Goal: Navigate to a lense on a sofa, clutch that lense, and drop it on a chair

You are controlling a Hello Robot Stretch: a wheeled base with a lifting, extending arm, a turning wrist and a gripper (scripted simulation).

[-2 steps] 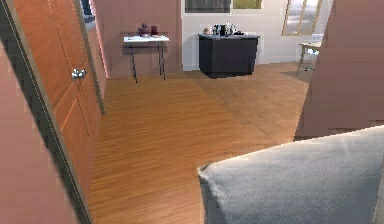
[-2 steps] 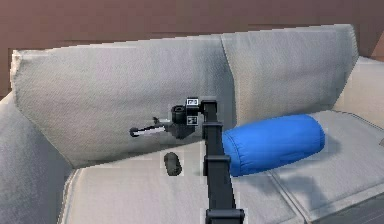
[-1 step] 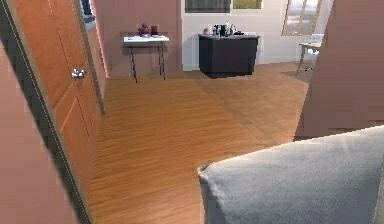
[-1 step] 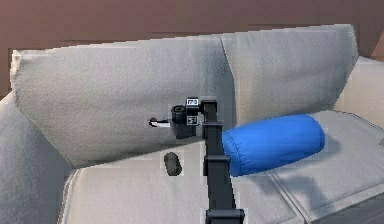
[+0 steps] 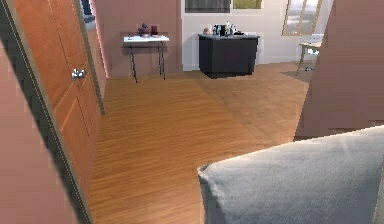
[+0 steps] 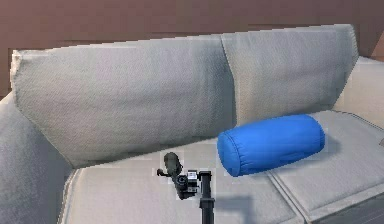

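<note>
Grey sofa [image 6: 130,95] with a blue bolster [image 6: 272,145] on its seat; arm [image 6: 207,200] stands just left of the bolster, gripper [image 6: 168,173] at its tip. Small dark rounded blob [image 6: 172,159], likely the lense, lies on the seat left of the bolster, right at the fingers. Can't tell if they touch it or grip anything. I'd centre on the blob, stay clear of the bolster, then lift straight up.

Grey sofa arm [image 5: 290,185] (bottom right), orange door [image 5: 60,85], small table [image 5: 146,40], black cabinet [image 5: 228,56]

Soft, even light, perhaps daylight
</note>
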